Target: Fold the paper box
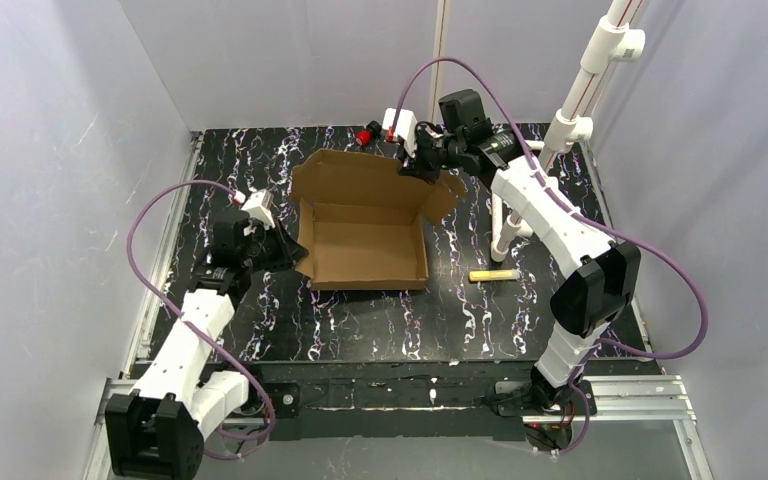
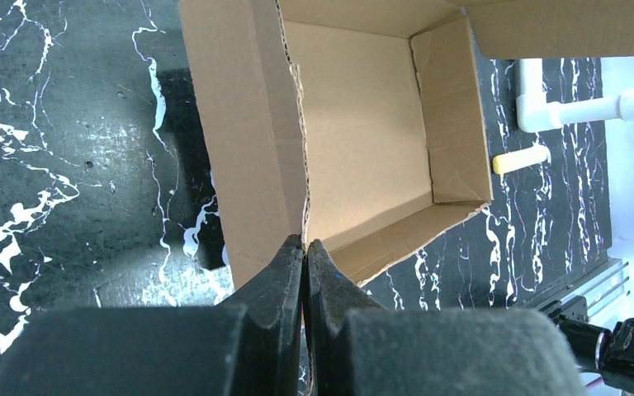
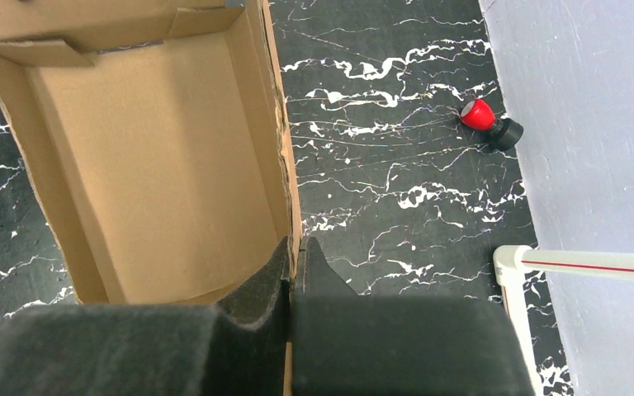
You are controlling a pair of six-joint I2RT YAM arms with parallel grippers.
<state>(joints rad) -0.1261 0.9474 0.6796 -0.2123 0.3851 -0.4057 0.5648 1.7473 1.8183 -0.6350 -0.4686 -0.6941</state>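
A metal rail (image 1: 440, 395) runs along the bottom of the overhead view, at the near edge of the black, white-veined table (image 1: 380, 320), and both arm bases are fixed to it. A purple cable (image 1: 145, 260) loops out to the left of the left arm.

At middle left, the left gripper (image 2: 305, 246) has its two dark fingers pressed together on the top edge of the left wall of the paper box (image 1: 365, 235), close to that wall's near corner. The cardboard edge runs straight into the closed tips.

The paper box is open over the centre of the table with its floor held up off the surface. Its side walls are raised and a broad flap stands up along its far side.

To the right of the box, and apart from it, a yellow stick (image 1: 493, 274) lies on the table. Just beyond the stick is the foot of a white pipe stand (image 1: 505, 225), which the right arm crosses from above.

At the box's upper right corner, the right gripper (image 3: 297, 247) is likewise closed, pinching the edge of an upright cardboard panel. A sliver of cardboard shows between its foam pads.

Farthest back, a small red-capped black object (image 1: 367, 133) rests on the table by the rear wall, to the left of that gripper and apart from the box. Another white pipe (image 1: 600, 70) rises into the upper right corner.
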